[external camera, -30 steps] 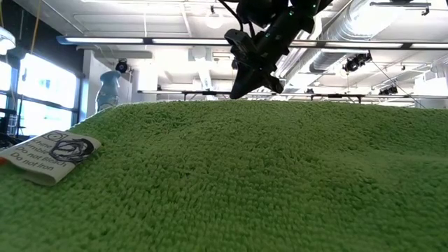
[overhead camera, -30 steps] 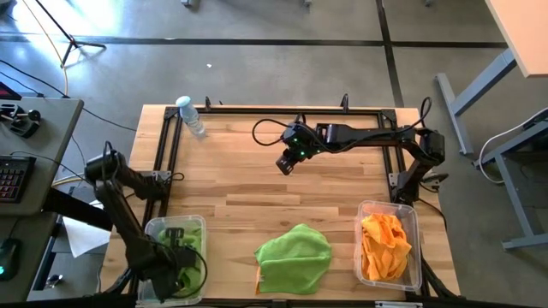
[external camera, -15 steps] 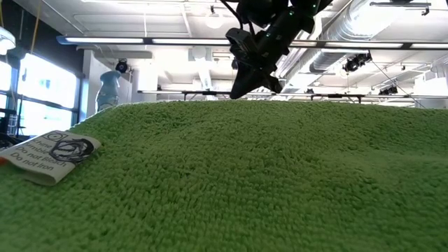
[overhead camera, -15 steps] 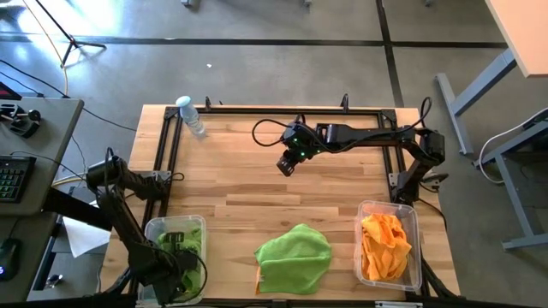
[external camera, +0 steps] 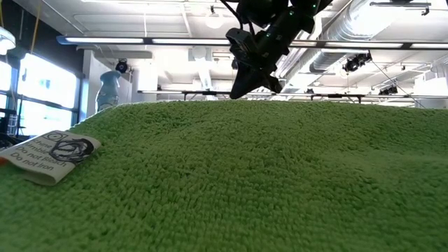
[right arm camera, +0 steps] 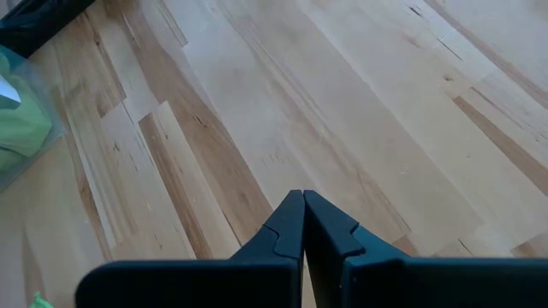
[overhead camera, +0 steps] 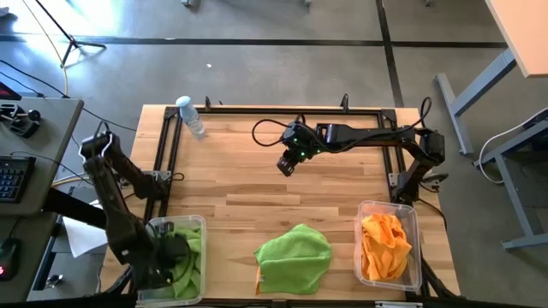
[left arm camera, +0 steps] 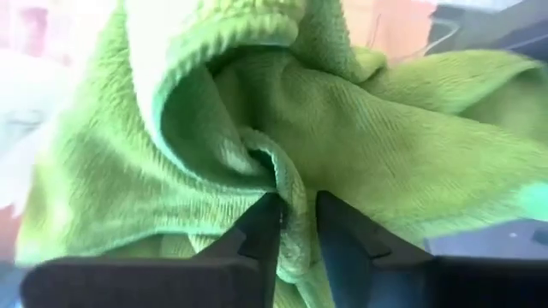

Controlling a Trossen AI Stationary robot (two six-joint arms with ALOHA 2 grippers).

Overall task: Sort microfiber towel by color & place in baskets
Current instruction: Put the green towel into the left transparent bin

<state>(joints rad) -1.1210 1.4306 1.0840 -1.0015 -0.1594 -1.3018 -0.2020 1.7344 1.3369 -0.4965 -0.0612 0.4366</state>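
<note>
Left basket (overhead camera: 195, 224): this clear bin sits at the table's near left corner and already holds lime green cloth. The left pincer (overhead camera: 175, 250) is above it. In the left wrist view, the left pincer (left arm camera: 297, 224) is slightly open around a raised fold of the green towel in the basket (left arm camera: 368, 128), with the cloth between the two fingers (left arm camera: 261, 231).

Centre: a second green towel (overhead camera: 294, 255) lies crumpled on the bare table (overhead camera: 240, 171), between the two baskets and apart from both. An orange edge shows beneath its near left corner; whether this is a separate cloth cannot be told. In the low view this green towel (external camera: 245, 175) fills the foreground, showing a looped, fuzzy pile and a sewn care label (external camera: 49, 155) at one edge.

Handling judgement: the towels appear light, soft and limp. They will drape and bunch rather than hold shape, and the pile should resist slipping. Take hold at a raised ridge or fold near the heap's middle, not at a flat edge, so the whole cloth lifts clear.

Right: the right pincer (overhead camera: 287, 164) hangs over the table's far middle, fingers pressed together and holding nothing (right arm camera: 301, 224). The right basket (overhead camera: 415, 224) at the near right corner holds orange towels (overhead camera: 383, 246).
</note>
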